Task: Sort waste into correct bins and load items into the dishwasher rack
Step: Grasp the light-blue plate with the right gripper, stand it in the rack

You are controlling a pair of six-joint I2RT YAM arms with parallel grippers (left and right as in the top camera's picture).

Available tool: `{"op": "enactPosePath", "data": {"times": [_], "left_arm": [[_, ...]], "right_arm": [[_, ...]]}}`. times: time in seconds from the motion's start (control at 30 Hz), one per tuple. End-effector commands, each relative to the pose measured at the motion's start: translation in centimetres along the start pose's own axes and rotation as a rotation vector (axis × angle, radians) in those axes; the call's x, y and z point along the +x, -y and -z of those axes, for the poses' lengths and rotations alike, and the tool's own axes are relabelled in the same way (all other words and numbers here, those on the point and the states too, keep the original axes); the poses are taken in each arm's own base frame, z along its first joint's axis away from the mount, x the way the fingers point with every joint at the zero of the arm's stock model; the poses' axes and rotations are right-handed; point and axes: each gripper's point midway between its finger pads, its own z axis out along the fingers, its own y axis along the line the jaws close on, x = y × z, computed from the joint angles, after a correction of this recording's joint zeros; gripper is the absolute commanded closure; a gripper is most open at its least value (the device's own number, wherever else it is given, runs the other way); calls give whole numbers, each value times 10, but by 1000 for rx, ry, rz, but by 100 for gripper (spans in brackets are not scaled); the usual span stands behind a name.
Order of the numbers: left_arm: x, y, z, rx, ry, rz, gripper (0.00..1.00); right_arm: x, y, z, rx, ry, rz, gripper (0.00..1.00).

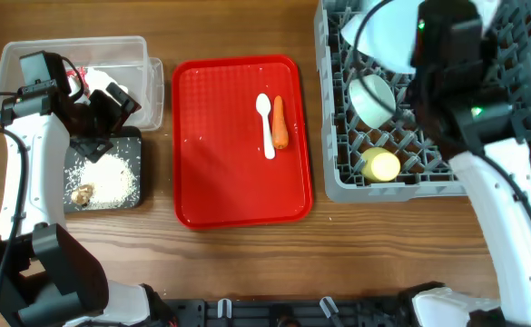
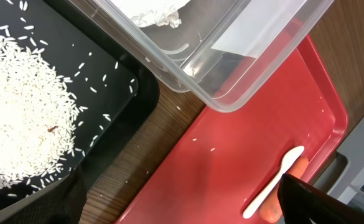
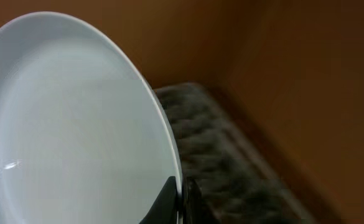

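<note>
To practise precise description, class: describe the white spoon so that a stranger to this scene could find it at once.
Start at the flat red tray in the middle of the table. Two things lie side by side on its right half. The spoon is the left one: thin and white, unlike the thicker orange carrot beside it.

A flat red serving tray (image 1: 220, 163) lies in the middle of a brown wooden table (image 1: 247, 263), seen from overhead with its long sides running top to bottom. The tray is rectangular with rounded corners, a low raised rim and a finely textured floor (glossy highlights show along the rim). From the left wrist, the tray fills the lower right, and a narrow strip of bare table wood runs beside its edge. A black rail (image 1: 283, 313) runs along the table's bottom edge.
</note>
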Motion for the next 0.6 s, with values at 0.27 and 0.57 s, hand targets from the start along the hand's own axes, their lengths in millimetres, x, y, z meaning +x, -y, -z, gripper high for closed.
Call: {"op": "enactPosePath", "data": {"times": [0.27, 0.57], "left_arm": [[-5, 3, 8, 8, 26, -7, 0], [-5, 3, 8, 8, 26, -7, 0]], "right_arm": [[15, -11, -119, 295, -41, 565, 96], [75, -52, -158, 215, -155, 733, 96]]}}
